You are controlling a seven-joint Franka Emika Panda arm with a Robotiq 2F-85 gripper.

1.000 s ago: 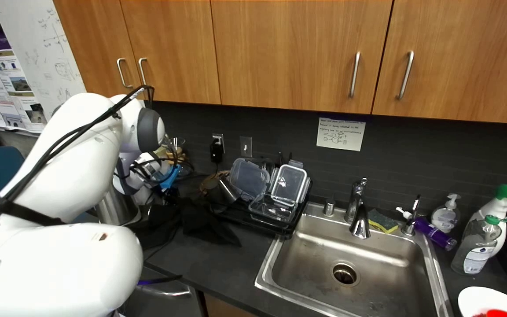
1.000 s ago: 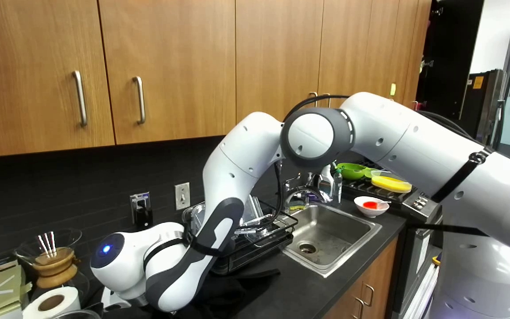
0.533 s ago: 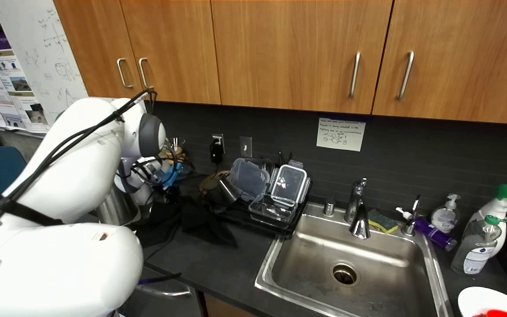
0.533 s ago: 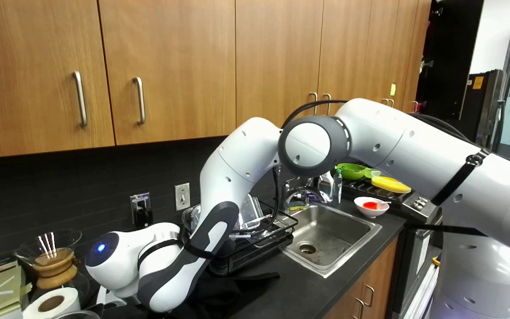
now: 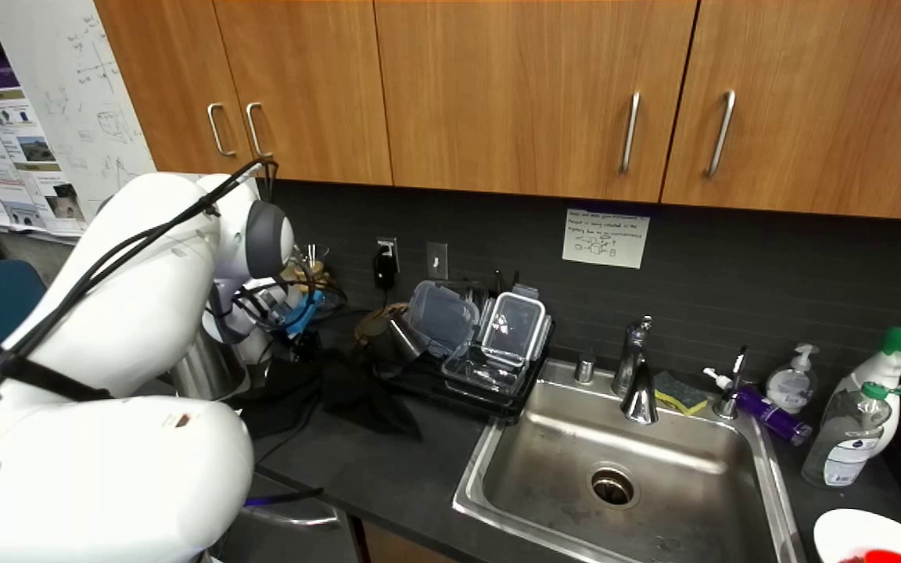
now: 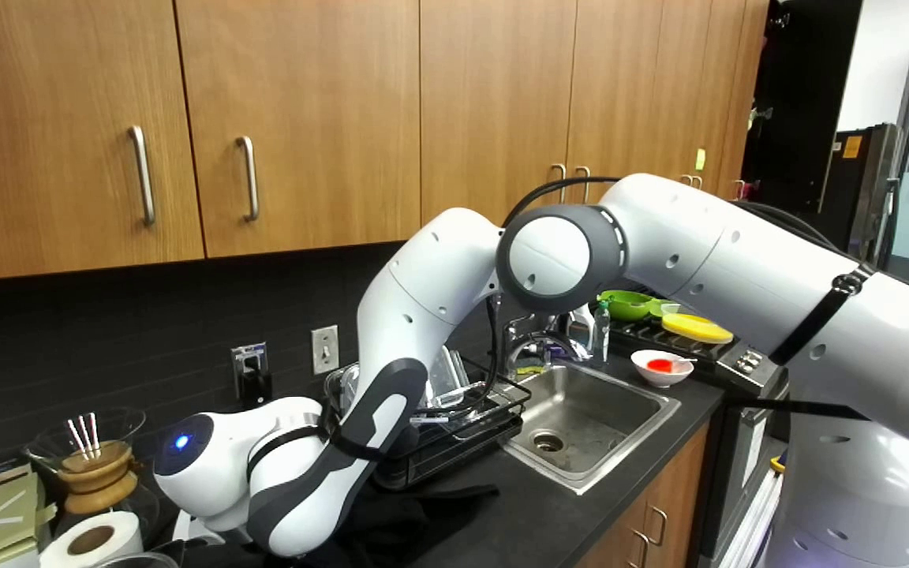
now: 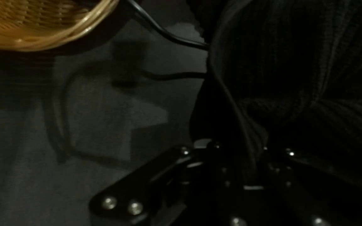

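Dark counter point(image 5: 411, 469): arm point(image 6: 427, 276) slightly lower than second ago; gripper point(image 7: 242, 155) pinching black cloth point(image 7: 287, 62).

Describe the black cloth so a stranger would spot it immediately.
Start at the steel sink; next to it stands a black dish rack. Beside that lies the black cloth in a crumpled heap. Unlike the rigid black dish rack, it is soft and ribbed, with a fold caught in the gripper.

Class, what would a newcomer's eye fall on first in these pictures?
Probably the white arm, bent over the counter. Next, the red patch in the bowl beside the sink. In the wrist view, the basket stands out at upper left, and the end effector below grips black cloth.
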